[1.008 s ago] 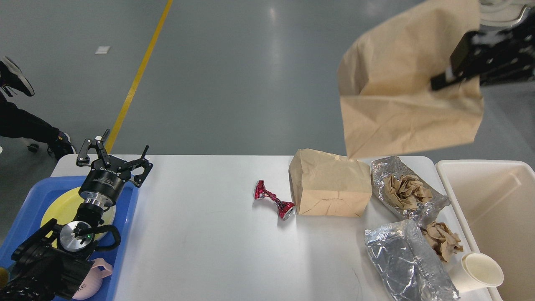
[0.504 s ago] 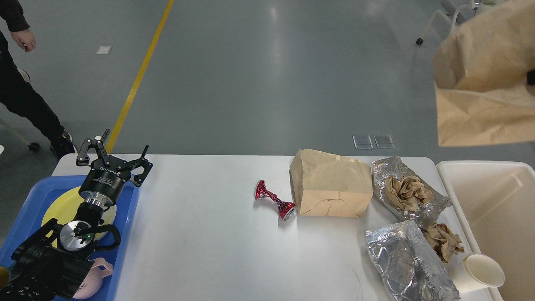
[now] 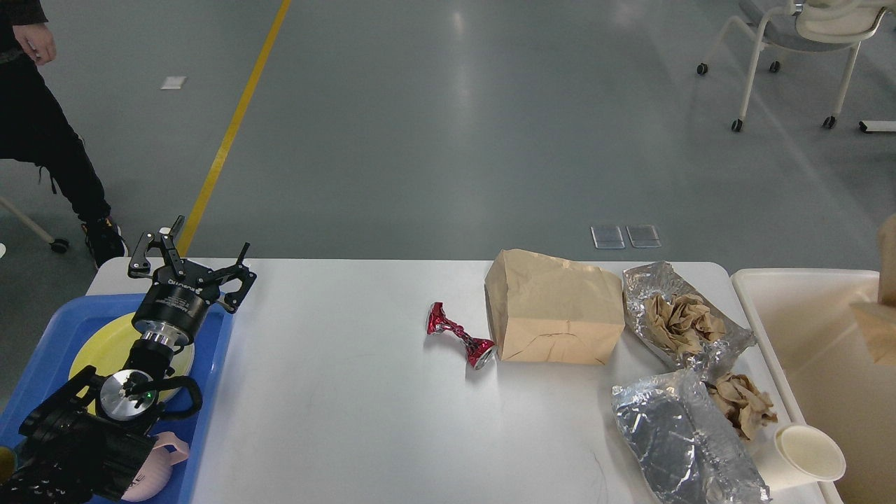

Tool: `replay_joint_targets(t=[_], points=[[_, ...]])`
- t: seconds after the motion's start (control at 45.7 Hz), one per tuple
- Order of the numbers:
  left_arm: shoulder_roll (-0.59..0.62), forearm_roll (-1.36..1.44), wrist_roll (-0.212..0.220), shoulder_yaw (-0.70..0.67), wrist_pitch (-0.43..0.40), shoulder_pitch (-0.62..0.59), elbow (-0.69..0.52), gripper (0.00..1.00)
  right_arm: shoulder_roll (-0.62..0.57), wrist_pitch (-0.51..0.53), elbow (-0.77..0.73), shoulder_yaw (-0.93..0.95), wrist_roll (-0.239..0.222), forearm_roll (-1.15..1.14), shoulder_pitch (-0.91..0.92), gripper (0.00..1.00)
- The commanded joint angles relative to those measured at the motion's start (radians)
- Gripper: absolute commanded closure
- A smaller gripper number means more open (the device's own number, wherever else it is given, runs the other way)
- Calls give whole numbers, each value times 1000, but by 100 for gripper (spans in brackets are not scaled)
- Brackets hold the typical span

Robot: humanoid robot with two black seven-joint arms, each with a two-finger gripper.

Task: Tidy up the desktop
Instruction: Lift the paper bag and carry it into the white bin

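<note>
Now the left end effector (image 3: pixel 189 269) is hovering at the left edge of the frame, fingers spread apart and gripping nothing, over the far corner of a blue tray (image 3: pixel 210 392) that is carrying a yellow plate (image 3: pixel 94 350) and a pink cup (image 3: pixel 164 462). Judging by that, dishes are being gathered on the tray while rubbish is going to the cream bin (image 3: pixel 805 329) at the right edge; a brown paper (image 3: pixel 878 325) bag held by the right end effector is hanging over it. The right end effector is not showing anywhere in the frame.

The table (image 3: pixel 336 406) is filling the lower half of the frame, white and wide. The litter is lying centre to lower right, well apart from the left end effector: a crushed red can (image 3: pixel 458 334) just beside a brown paper bag (image 3: pixel 556 315), two crumpled foil wrappers (image 3: pixel 700 329) (image 3: pixel 682 441) with wadded brown paper, and a paper cup (image 3: pixel 805 455) close to the bin.

My judgement: tidying is unfinished, and the remaining rubbish is sitting nearer the bin side than the idle left arm.
</note>
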Motion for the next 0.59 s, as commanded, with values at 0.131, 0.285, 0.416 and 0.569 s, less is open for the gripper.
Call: replay_joint_targets(t=[0.131,0.285,0.416,0.569], points=[[0,-1,0,0,0,0,0,0,134,-74,-163,12,-12,176,-271,100],[0,0,0,0,0,0,0,0,169,-100,-206,49,-13,181,-323,100],[0,0,0,0,0,0,0,0,180,-103,-199,79,-13,187,-334,71],[0,0,0,0,0,0,0,0,168,-97,-174,188,-9,185,-323,0]])
